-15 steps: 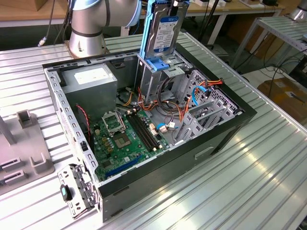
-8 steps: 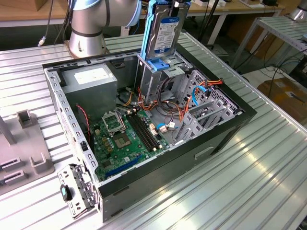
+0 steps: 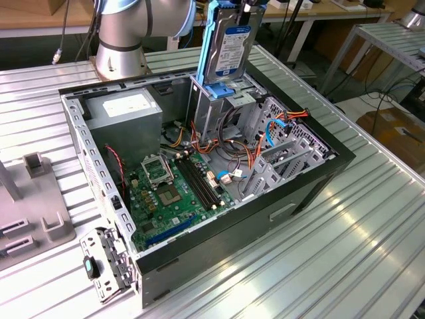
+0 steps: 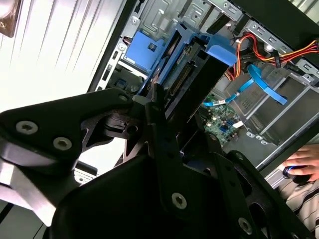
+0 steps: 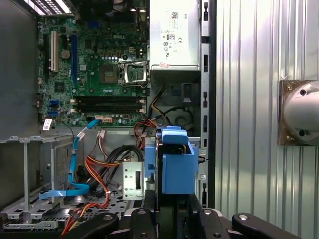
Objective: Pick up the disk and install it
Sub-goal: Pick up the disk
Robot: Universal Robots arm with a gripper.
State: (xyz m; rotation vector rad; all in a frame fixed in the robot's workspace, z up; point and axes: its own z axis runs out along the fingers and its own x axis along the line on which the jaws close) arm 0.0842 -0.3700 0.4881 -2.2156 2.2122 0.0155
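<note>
Black fingers [image 4: 162, 129] of the gripper [image 5: 172, 199] are drawn in narrow on the disk [image 3: 234, 43], one pressed to each flat side of its blue rail frame [image 5: 179, 169], as both wrist views show. The disk hangs straight down from the fingertips, upright, with its blue-and-white label facing outward in the exterior view. Its lower blue end is just above the metal drive cage [image 3: 216, 109] of the open computer case [image 3: 312, 179]. I cannot tell whether that end touches the cage.

Beneath the gripper, from the exterior view's left to its right, sit the grey power-supply box [image 3: 126, 109], the green motherboard [image 3: 176, 193], the cage directly under the disk, and a tangle of orange and blue cables [image 3: 251, 154] on the far side.

The disk's upper end, where the fingers grip it, is cut off by the top edge of the exterior view. In the second wrist view the disk shows edge-on, connector end toward the gripper, so its label is hidden, and the gripper's own black linkages cover the contact patches. Well apart from the gripper, beyond the case wall, a person's hand [image 4: 305, 162] rests on a small dark object, partly cut off.
</note>
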